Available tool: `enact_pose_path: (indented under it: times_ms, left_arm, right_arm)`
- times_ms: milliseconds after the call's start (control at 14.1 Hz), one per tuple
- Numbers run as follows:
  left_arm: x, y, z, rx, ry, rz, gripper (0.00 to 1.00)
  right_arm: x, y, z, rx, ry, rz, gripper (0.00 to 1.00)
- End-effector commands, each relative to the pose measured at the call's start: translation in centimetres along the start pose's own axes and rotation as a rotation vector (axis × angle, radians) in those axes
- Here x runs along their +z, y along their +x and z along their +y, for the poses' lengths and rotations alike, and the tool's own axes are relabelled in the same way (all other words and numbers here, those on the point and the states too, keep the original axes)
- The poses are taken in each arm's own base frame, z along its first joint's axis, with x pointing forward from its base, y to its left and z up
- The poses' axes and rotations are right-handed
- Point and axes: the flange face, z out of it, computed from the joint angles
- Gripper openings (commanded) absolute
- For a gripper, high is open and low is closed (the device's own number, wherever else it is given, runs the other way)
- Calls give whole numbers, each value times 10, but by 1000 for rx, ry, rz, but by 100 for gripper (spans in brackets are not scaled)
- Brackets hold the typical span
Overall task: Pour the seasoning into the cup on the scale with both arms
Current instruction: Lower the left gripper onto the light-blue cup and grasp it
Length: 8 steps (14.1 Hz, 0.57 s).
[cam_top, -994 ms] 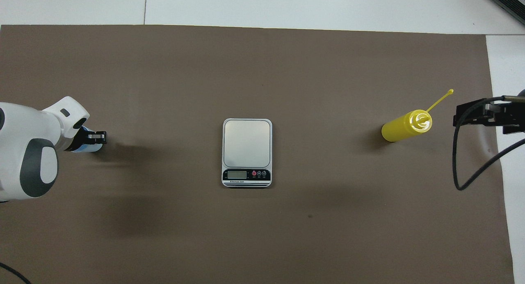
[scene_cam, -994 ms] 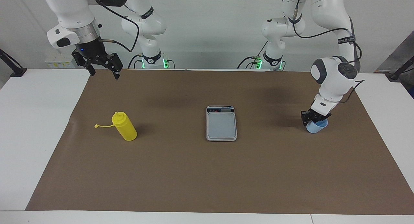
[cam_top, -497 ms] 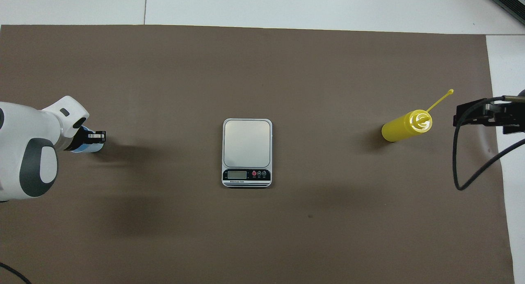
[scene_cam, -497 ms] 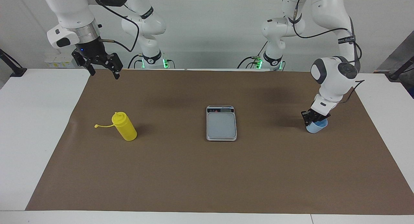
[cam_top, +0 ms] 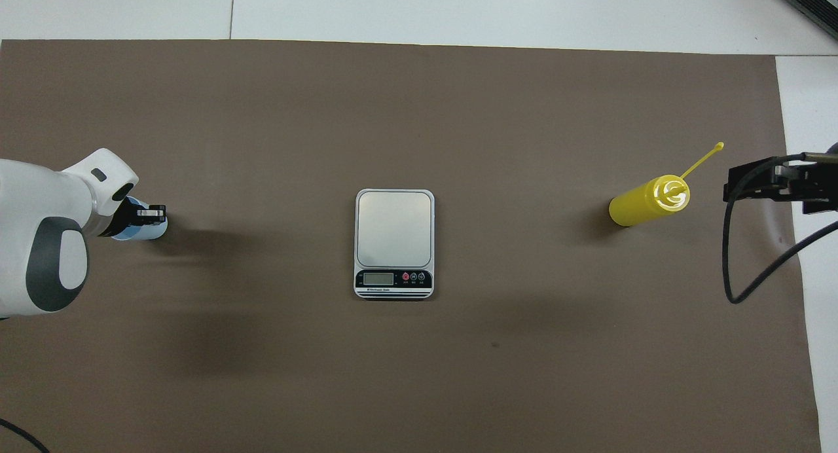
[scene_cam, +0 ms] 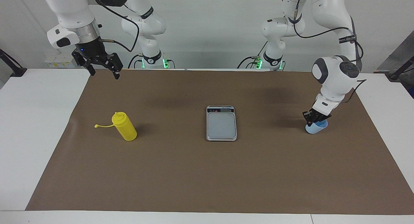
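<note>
The light-blue cup (scene_cam: 315, 129) stands on the brown mat at the left arm's end of the table, partly hidden by the wrist in the overhead view (cam_top: 149, 230). My left gripper (scene_cam: 315, 119) is down on its rim and shut on it; it also shows in the overhead view (cam_top: 143, 216). The yellow seasoning bottle (scene_cam: 125, 127) stands upright at the right arm's end, its cap strap hanging out sideways (cam_top: 645, 203). My right gripper (scene_cam: 104, 73) is open and empty, raised over the mat near the bottle. The scale (scene_cam: 221, 124) lies mid-table with a bare plate (cam_top: 394, 227).
The brown mat (scene_cam: 207, 178) covers most of the white table (scene_cam: 29, 120). A black cable (cam_top: 740, 270) hangs from the right arm beside the bottle. The scale's display strip (cam_top: 393, 279) faces the robots.
My left gripper has narrowed onto the cup's rim and, with the cup, shifted slightly away from the robots. The right arm, the bottle and the scale have not moved.
</note>
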Motion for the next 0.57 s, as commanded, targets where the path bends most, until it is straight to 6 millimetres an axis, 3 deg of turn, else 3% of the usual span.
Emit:
enact_pose_path:
  times_ms: [0, 497]
  left_arm:
    - [0, 3, -3, 1, -17, -9, 0]
    - [-23, 28, 12, -30, -22, -30, 0]
  right_arm:
    - [-3, -6, 3, -10, 9, -13, 100]
    - [-3, -6, 3, -10, 9, -11, 100]
